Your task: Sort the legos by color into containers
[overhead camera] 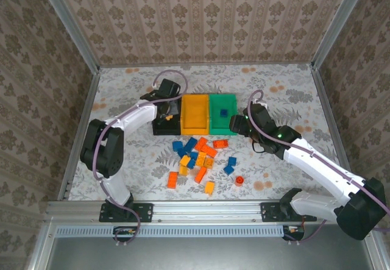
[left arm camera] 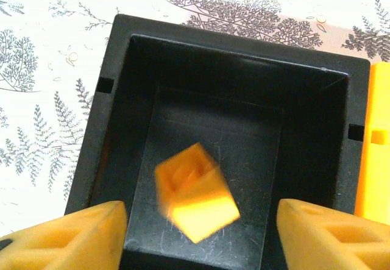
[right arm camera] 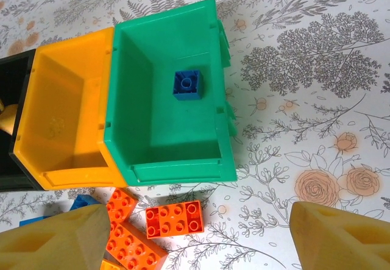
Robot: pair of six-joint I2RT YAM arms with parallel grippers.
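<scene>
The yellow-orange bin [overhead camera: 196, 113] stands in the middle of a row of three. The black bin [left arm camera: 237, 44] touches its left wall and the green bin [right arm camera: 164, 160] touches its right wall. If the studs carry any letters, they are too small to read.

The left gripper [left arm camera: 201, 221] hangs over the black bin, left of the yellow-orange bin, with its fingers [left arm camera: 67, 236] spread wide. Between them, touching neither one, a yellow-orange brick [left arm camera: 195, 191] shows blurred against the black floor. The right gripper [right arm camera: 200, 215] is to the right of the yellow-orange bin, near the front right corner of the green bin. Its jaws also stand wide apart, with nothing pinched. One blue brick [right arm camera: 187, 85] lies on the floor of the green bin.

The pile of bricks [overhead camera: 198, 157], blue, yellow-orange and red-orange, lies just in front of the yellow-orange bin, on the arms' side. A red-orange brick [right arm camera: 173, 218] lies close to the green bin's front wall without touching it.

Behind the yellow-orange bin there is open room up to the far wall, and more open room to its right, beyond the green bin.

The table cover [overhead camera: 292, 87] is white with grey ferns and trees and pale orange roses. Beige patterned wallpaper [overhead camera: 201, 20] closes three sides between aluminium posts [overhead camera: 67, 23]. A metal rail [overhead camera: 207, 209] runs along the near edge.
</scene>
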